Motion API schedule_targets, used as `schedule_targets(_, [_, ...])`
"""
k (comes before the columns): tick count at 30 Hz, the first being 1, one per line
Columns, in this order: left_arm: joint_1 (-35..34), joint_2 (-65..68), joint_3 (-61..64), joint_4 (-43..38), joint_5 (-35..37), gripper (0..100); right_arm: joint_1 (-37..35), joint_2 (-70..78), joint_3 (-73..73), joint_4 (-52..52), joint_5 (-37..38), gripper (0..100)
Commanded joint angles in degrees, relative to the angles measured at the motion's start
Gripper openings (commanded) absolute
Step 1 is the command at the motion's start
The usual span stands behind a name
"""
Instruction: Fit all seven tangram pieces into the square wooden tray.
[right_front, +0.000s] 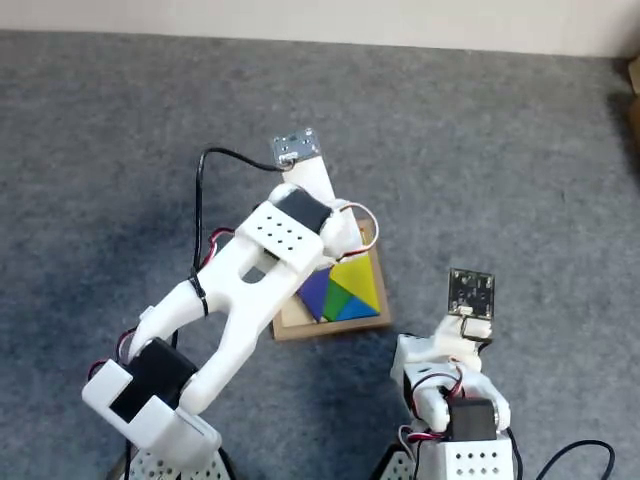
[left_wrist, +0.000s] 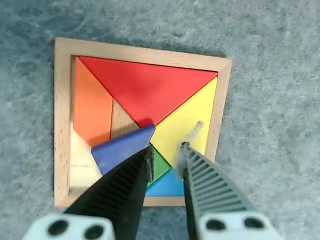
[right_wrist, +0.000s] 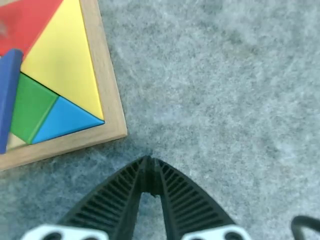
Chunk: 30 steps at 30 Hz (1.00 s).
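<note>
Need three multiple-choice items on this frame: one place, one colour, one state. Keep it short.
1. The right gripper sits: A) over the grey carpet beside the square wooden tray; B) inside that tray; C) on the other arm.
2. The small triangular piece beside the green piece is: A) orange; B) light blue; C) red.
3. The left gripper is: A) shut; B) shut on a piece; C) open.
1A, carpet lies under its tips; 2B, plain in the right wrist view; 3C, its jaws stand apart.
</note>
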Motion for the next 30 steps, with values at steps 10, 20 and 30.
schedule_targets(10, [-0.84,-0.31,2.59,-4.13,-2.9,10,0.75,-0.75,6.64,0.48,-0.35,0.5])
schedule_targets(20, [-0.84,-0.31,2.68,-4.13,-4.75,0,0.75,-0.75,6.64,0.48,-0.35,0.5])
schedule_targets(30, [-0.4,0.92,2.42,-7.12,-4.84,0,0.75,-0.75,6.64,0.48,-0.35,0.5])
